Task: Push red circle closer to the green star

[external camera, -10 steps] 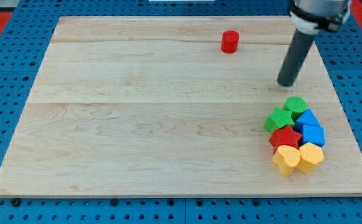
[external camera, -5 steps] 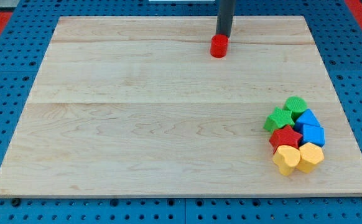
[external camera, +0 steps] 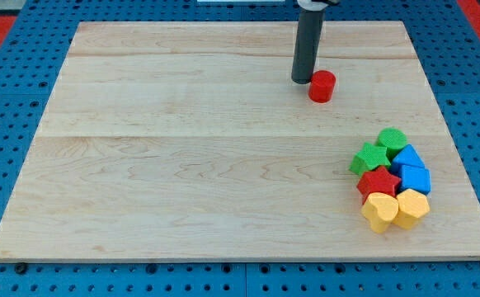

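Two yellow blocks [external camera: 395,209] sit nearest on the desk [external camera: 182,165], the green star [external camera: 369,158] beyond the red one (right side); farther off, the red circle [external camera: 322,86] touches my tip [external camera: 303,80], which has no claw.

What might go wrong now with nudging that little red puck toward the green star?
My tip sits at the red circle's upper-left edge, so an off-centre push may let the round block slip sideways. The green star is packed against the red star and the green block; overshooting would probably scatter that cluster.
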Controlling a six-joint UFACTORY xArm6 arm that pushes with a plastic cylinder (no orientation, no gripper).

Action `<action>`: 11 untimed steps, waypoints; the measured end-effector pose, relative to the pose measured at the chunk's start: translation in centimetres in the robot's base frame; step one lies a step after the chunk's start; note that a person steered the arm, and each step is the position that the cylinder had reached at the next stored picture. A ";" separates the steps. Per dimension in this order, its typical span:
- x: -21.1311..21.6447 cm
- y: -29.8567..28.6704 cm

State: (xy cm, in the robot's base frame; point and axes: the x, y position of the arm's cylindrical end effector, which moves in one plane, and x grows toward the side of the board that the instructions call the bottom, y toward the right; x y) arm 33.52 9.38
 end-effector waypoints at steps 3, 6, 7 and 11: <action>-0.4 4.6; 0.9 6.7; 2.7 6.7; 8.0 6.7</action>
State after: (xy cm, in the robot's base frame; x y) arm 41.48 16.10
